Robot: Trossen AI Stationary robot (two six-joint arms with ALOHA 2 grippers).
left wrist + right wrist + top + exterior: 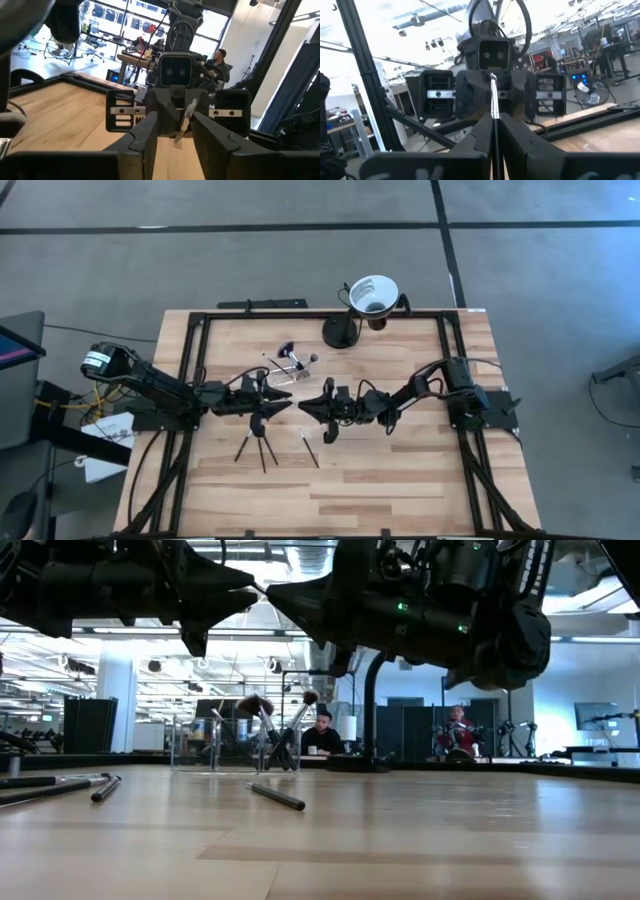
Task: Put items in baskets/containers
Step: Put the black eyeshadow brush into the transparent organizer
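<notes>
My right gripper [313,408] hovers over the table's middle, shut on a thin dark makeup brush [494,107]. The brush's pale bristle end [187,114] points at my left gripper [277,406]. That gripper faces it tip to tip and is open, with its fingers on either side of the bristle end. The clear holder [291,370] stands behind them on the table, and several brushes [268,728] lean inside it. More brushes lie flat on the wood near the front [256,446], [308,447], [277,797]. My right gripper pinches the brush's dark handle [495,134] between its two fingers. It comes in level from the table's right, and the brush runs on forward out of the fingertips. The brush is lifted clear of the table, with its bristle end toward the left gripper.
A desk lamp with a white-lined shade on a black stand [340,332] sits at the far edge, right of the holder. A black frame [196,340] borders the table's left, far and right sides. Bare wood lies toward the near edge. People sit in the room beyond [321,732].
</notes>
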